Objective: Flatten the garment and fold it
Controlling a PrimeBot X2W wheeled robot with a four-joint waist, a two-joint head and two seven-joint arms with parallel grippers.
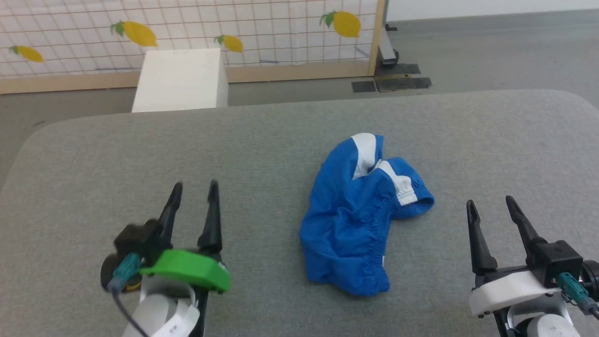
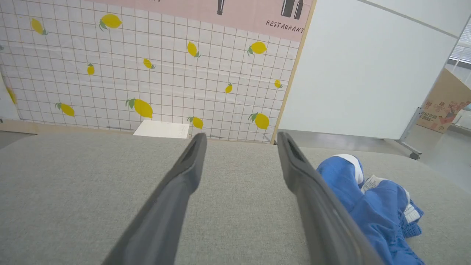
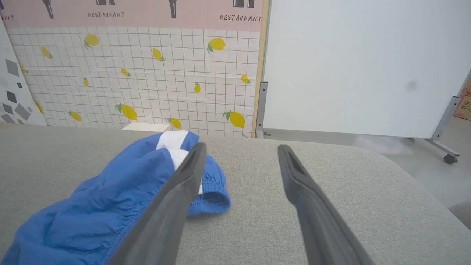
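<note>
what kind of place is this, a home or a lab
Probably a robot test space, not a home: a freestanding lemon-print backdrop panel, a wheeled whiteboard, and a grey padded surface holding blue shorts.

The garment (image 1: 355,220) lies on the table (image 1: 262,154), between the left gripper (image 1: 194,187) and right gripper (image 1: 489,202).

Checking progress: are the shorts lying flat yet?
No, the shorts lie crumpled in a heap on the grey surface.

Thin blue cloth shorts (image 1: 355,215), matt
</note>
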